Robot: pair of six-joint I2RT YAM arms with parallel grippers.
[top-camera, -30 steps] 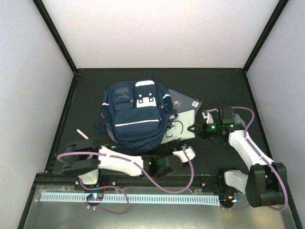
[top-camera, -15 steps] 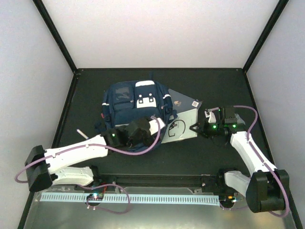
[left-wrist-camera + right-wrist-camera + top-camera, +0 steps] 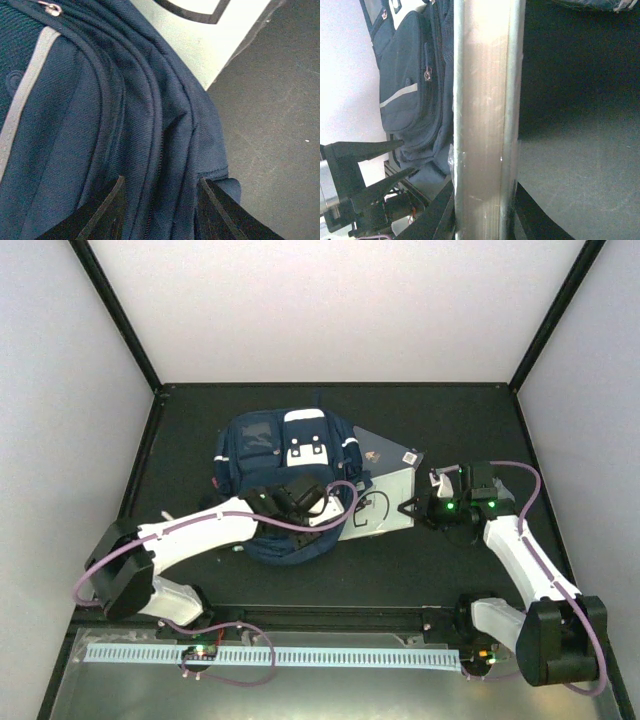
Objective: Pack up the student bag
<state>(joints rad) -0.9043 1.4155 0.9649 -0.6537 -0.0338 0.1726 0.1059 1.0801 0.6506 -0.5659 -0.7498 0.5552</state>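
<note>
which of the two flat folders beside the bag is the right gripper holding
The pale grey folder with the black marking: its edge is clamped in the right gripper. The dark blue folder with the white sticker lies farther back, untouched.

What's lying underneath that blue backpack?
A pale sheet with a black drawing pokes out from under one side of the backpack, a dark booklet behind it. How far they reach underneath, or what else lies there, the backpack hides.

A pale folder (image 3: 384,504), dark booklet (image 3: 384,449)
</note>
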